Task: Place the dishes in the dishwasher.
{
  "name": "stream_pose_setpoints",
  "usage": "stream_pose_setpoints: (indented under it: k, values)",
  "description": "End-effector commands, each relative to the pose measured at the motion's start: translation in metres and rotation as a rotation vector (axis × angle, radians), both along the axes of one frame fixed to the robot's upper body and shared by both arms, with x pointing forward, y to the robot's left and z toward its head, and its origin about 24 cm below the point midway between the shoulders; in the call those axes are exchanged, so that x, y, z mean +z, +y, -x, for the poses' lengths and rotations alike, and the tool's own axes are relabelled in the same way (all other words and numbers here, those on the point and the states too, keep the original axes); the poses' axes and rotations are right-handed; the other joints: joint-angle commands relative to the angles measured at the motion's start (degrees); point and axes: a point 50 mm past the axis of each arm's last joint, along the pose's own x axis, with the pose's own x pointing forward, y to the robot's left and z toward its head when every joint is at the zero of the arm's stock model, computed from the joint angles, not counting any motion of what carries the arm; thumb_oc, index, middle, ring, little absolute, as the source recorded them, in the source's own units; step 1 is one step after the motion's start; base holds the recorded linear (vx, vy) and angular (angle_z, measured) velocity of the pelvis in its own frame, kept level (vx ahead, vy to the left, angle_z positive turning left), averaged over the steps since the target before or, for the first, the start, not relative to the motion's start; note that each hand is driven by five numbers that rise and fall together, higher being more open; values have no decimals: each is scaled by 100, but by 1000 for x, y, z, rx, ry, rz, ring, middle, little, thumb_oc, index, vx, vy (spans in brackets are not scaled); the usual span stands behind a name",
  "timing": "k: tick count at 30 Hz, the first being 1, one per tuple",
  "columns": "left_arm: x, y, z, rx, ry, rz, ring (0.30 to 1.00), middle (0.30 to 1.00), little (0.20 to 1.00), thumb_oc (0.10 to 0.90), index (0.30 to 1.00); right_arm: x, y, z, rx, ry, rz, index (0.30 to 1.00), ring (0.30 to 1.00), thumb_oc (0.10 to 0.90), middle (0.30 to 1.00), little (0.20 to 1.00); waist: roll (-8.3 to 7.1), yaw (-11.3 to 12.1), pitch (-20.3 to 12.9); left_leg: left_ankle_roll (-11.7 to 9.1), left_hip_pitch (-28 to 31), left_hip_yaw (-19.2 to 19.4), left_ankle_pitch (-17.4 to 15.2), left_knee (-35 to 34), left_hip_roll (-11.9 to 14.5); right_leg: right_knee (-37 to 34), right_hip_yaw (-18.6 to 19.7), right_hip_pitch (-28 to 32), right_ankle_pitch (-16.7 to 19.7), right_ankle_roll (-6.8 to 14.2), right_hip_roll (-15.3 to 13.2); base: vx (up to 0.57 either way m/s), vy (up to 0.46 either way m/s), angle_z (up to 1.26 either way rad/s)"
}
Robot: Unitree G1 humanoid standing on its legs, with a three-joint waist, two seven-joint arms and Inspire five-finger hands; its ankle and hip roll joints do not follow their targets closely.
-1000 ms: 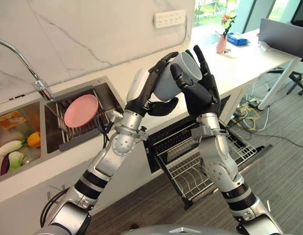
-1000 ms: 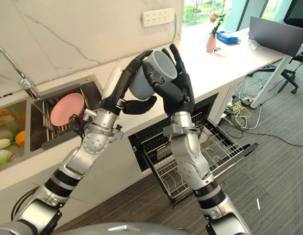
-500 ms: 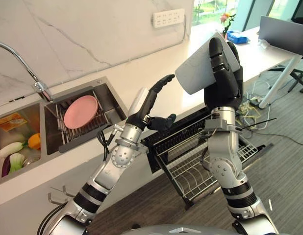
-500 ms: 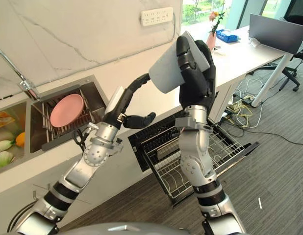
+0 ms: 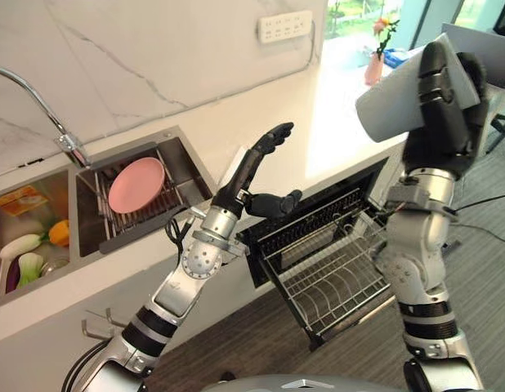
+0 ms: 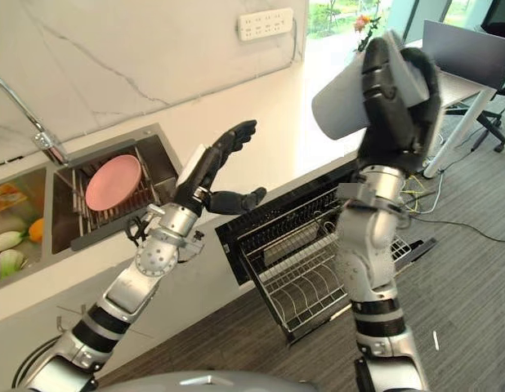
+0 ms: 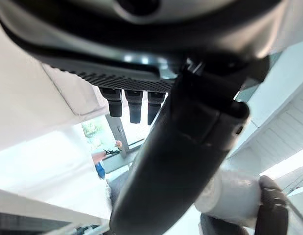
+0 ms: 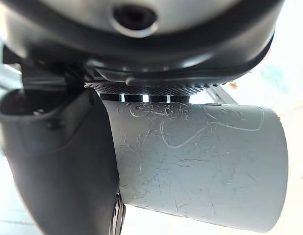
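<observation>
A pale grey cup [image 5: 391, 102] lies on its side in my right hand [image 5: 445, 110], whose fingers curl round it; the hand holds it high at the right, above the pulled-out dishwasher rack [image 5: 334, 273]. The right wrist view shows the cup [image 8: 200, 161] pressed against the palm. My left hand [image 5: 256, 175] is raised over the counter edge with straight fingers and nothing in it. A pink plate [image 5: 136, 184] leans in the sink's drying rack [image 5: 134, 220].
A tap [image 5: 40, 106] stands behind the sink. Vegetables [image 5: 32, 249] lie in the left basin. A vase with flowers [image 5: 375, 61] and a blue box [image 5: 395, 57] sit on the far counter. A desk [image 6: 473, 73] stands at the right.
The cup passed from both hands into my right hand alone, which has swung it right and away. My left hand let go and stays raised with straight fingers.
</observation>
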Motion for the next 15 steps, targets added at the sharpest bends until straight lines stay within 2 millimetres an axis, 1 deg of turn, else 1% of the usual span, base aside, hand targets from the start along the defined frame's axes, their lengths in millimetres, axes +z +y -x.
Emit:
stream_pose_setpoints:
  k: [1,2,3,4,5,6,7,8,9,10,12,13,15]
  values:
    - [72,-11,11,-214,-257,172,900,900,900,800,900,50,-6,21,-113,-240,244,300,300,400,300,300,-235,-82,-294,-226,543,22,-421,42,370,117,-85,-185,442,309,-282,0,0,0]
    - [72,-11,11,-214,-257,172,900,900,900,800,900,50,-6,21,-113,-240,244,300,300,400,300,300,-235,-82,-294,-226,543,22,-421,42,370,117,-85,-185,442,309,-282,0,0,0]
    - [72,-14,13,-261,-236,185,900,900,900,800,900,46,-11,20,-138,-200,306,300,300,400,300,300,-245,-97,-287,-223,542,26,-423,42,369,119,-77,-195,446,311,-282,0,0,0]
    - [72,-14,13,-261,-236,185,900,900,900,800,900,46,-11,20,-138,-200,306,300,300,400,300,300,-245,-97,-287,-223,542,26,-423,42,369,119,-77,-195,446,311,-282,2,5,-6]
    - [73,-19,16,-343,-198,205,900,900,900,800,900,39,-22,18,-180,-110,452,300,300,400,300,300,-276,-168,-254,-229,555,41,-457,56,371,130,-52,-202,433,325,-264,2,0,-5]
    - [73,-19,16,-343,-198,205,900,900,900,800,900,39,-22,18,-180,-110,452,300,300,400,300,300,-276,-168,-254,-229,555,41,-457,56,371,130,-52,-202,433,325,-264,-15,5,-7]
    - [72,-24,18,-397,-162,219,900,900,900,800,900,31,-28,18,-203,-55,504,300,300,400,300,300,-278,-181,-245,-214,533,50,-423,41,368,135,-55,-235,454,314,-264,-20,14,-6]
    - [65,-31,19,-481,-76,242,900,900,900,800,900,23,-29,15,-209,28,627,300,300,400,300,300,-297,-218,-223,-210,511,72,-405,38,364,142,-28,-272,462,314,-251,-20,14,-10]
    - [65,-31,19,-481,-76,242,900,900,900,800,900,23,-29,15,-209,28,627,300,300,400,300,300,-297,-218,-223,-210,511,72,-405,38,364,142,-28,-272,462,314,-251,-22,21,-12]
    - [52,-39,20,-588,54,248,900,900,900,800,900,5,-42,10,-219,193,790,300,300,400,300,300,-314,-261,-168,-212,497,89,-389,37,369,149,-23,-306,472,318,-239,-21,17,-14]
    - [41,-46,23,-655,146,239,900,900,900,800,900,-6,-46,8,-188,266,846,300,300,400,300,300,-318,-269,-155,-207,472,79,-376,36,360,145,-27,-319,471,322,-236,-13,13,-6]
    - [41,-46,23,-655,146,239,900,900,900,800,900,-6,-46,8,-188,266,846,300,300,400,300,300,-318,-269,-155,-207,472,79,-376,36,360,145,-27,-319,471,322,-236,0,0,0]
    - [29,-52,24,-719,242,225,900,900,900,800,900,-14,-49,6,-173,327,896,300,300,400,300,300,-310,-279,-129,-209,459,71,-370,34,348,148,-37,-318,471,328,-245,0,0,0]
